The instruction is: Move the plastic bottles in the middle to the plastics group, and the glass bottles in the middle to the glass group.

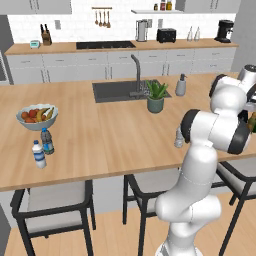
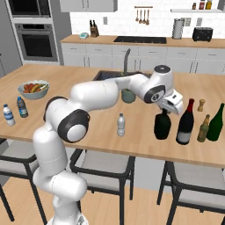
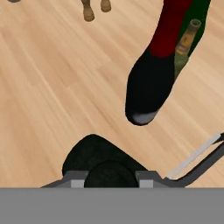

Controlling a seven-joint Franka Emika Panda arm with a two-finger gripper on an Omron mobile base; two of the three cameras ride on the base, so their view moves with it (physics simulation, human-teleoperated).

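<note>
**Operator:** Where does the task stand, and where are the items?

**Technician:** You have all three middle items still to move, as far as the layout shows. The clear water bottle stands alone mid-worktop, well apart from the plastics group at the left end, where the white-labelled bottle and the blue-labelled bottle stand beside the fruit bowl. The squat black bottle and the wine bottle stand side by side near the front edge of the worktop. Just beyond them to the right stands the olive-green bottle of the glass group, with a small brown bottle in front of it.

**Operator:** What is the gripper doing?

**Technician:** The gripper sits directly above the squat black bottle, at its neck. In the hand view you see the bottle's neck right between the finger tips. You cannot tell from these views how wide the jaws stand or whether they have closed on the neck.

**Operator:** Which step is this, then?

**Technician:** Judge it as the grasp of the first glass item. Treat the wine bottle and the water bottle as pending.
</note>
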